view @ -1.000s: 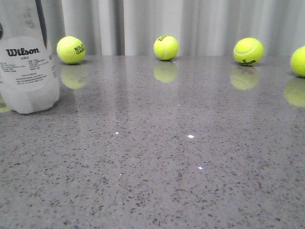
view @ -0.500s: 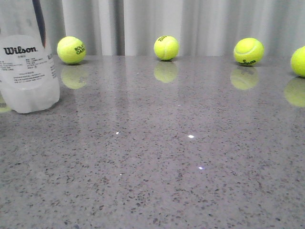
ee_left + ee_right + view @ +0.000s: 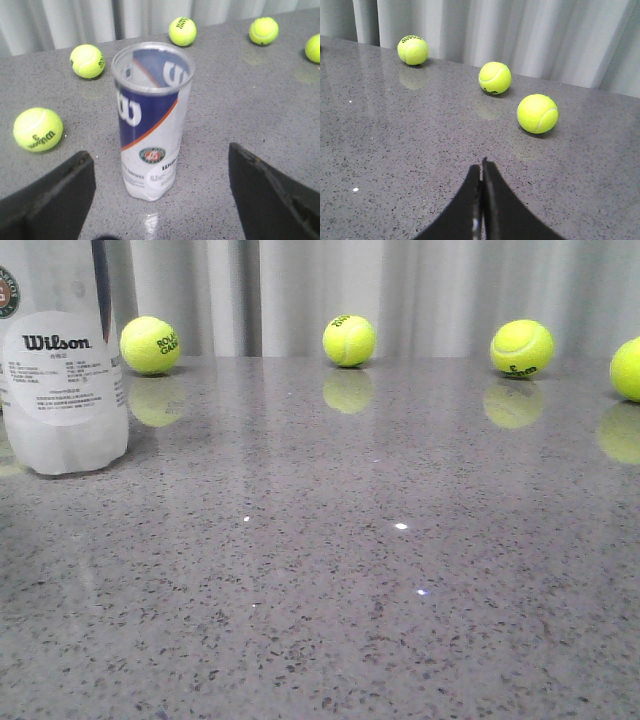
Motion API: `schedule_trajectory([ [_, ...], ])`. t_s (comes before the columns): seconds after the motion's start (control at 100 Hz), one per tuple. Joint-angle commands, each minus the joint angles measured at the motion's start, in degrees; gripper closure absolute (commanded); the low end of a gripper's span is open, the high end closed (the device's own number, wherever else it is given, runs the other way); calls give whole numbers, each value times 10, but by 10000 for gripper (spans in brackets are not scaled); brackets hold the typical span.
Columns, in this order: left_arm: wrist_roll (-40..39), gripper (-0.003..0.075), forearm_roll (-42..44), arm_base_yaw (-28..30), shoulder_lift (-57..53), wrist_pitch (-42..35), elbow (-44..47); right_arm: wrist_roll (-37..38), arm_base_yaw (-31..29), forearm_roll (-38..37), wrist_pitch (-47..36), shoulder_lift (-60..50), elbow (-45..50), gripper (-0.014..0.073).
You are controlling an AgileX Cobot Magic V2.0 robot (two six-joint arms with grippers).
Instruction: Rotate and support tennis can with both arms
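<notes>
Upright at the far left edge of the front view, the clear plastic tennis can (image 3: 62,370) with its white Wilson label stands on the speckled grey stone table (image 3: 380,580), its top cut off by the frame. From the left wrist camera the can (image 3: 150,125) shows an open mouth, a navy panel with an orange stripe and a round badge, standing centred between the two black fingers (image 3: 55,200) of the left gripper (image 3: 160,197), which are spread wide and well apart from the can on both sides. The right gripper (image 3: 481,172) has its black tips pressed together above bare table. Four yellow-green tennis balls (image 3: 349,340) line the back edge before the pale curtain (image 3: 450,290), the rightmost cropped by the frame. Another ball (image 3: 38,129) lies beside the can, possibly printed with a 3, though the lettering is blurred. Everything from the centre to the right of the front view is open tabletop.
</notes>
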Motion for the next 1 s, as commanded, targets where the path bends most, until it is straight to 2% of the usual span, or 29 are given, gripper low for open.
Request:
schedule_trajectory([
  [0.0, -16, 188, -8, 1, -39, -104, 53, -1, -4, 1, -48, 2, -13, 660],
  [0.12, -16, 188, -8, 1, -83, -172, 135, -1, -4, 1, -48, 2, -13, 660],
  [0.34, -16, 202, -8, 1, -110, -270, 221, -1, -4, 1, -48, 2, -13, 660],
  [0.41, -16, 248, -8, 1, -110, -287, 232, -1, -4, 1, -48, 2, -13, 660],
  [0.5, -16, 351, -10, 1, -110, -293, 236, -1, -4, 1, -48, 2, -13, 660],
  [0.72, -16, 744, -10, 1, -110, -304, 236, -1, -4, 1, -48, 2, -13, 660],
  [0.99, -16, 741, -12, 1, -110, -305, 236, -1, -4, 1, -48, 2, -13, 660],
])
